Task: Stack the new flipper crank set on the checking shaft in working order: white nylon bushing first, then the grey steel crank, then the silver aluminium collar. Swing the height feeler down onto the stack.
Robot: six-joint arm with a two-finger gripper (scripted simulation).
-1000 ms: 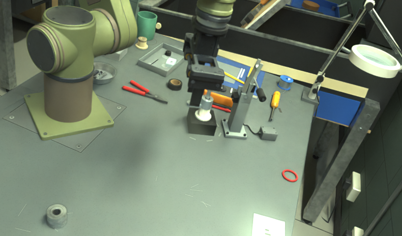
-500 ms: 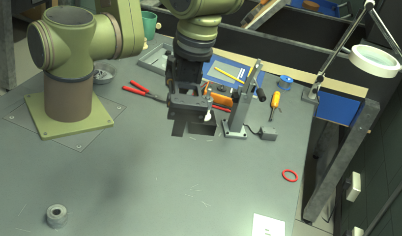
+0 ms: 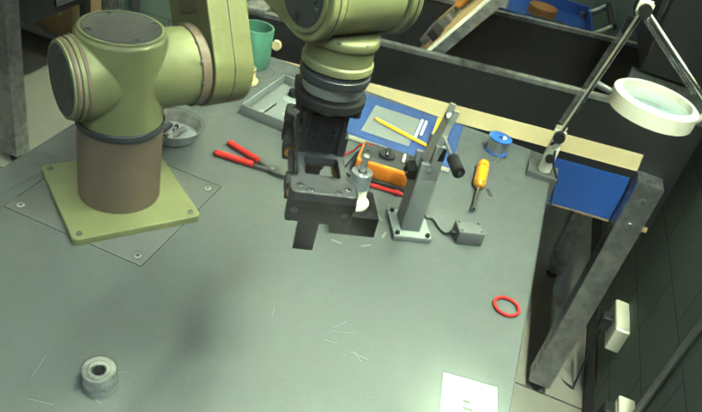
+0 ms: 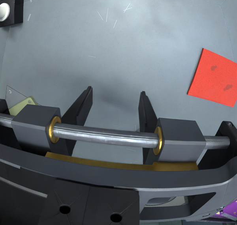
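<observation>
My gripper [image 3: 306, 236] [image 4: 115, 106] hangs open and empty above bare bench top, just in front of the checking shaft's black base block [image 3: 362, 217] [image 4: 8, 10]. On the shaft sit the white nylon bushing [image 3: 363, 203] [image 4: 4, 11] and, above it, a silver ring [image 3: 361, 176]. A knurled grey cylinder with a bore stands far off near the front left bench corner. The height feeler [image 3: 436, 135] on its grey stand [image 3: 413, 204] is raised, right of the shaft.
The robot's own base [image 3: 117, 189] stands to the left. Red pliers [image 3: 242, 155], an orange tool [image 3: 388, 173] and a screwdriver [image 3: 480, 178] lie behind the shaft. A red ring [image 3: 506, 306] lies near the right edge, and a red sheet [image 4: 213, 77] lies on the bench.
</observation>
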